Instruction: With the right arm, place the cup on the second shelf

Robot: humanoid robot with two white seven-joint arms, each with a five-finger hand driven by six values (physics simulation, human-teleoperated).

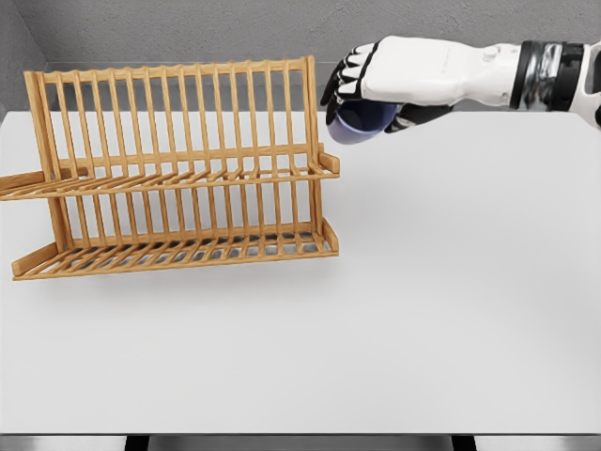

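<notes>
One hand, the right hand [368, 99], is closed around the blue cup [362, 120], held in the air just beside the top right corner of the wooden rack [178, 169] on the worktop [451, 282], so transport step; next I think move left & lower onto upper shelf [188, 178].

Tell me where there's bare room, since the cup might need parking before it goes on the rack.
The white table is bare in front of and to the right of the wooden dish rack. Both rack shelves hold nothing. It is tight only at the rack's upper right corner, where the right hand holds the blue cup.
</notes>
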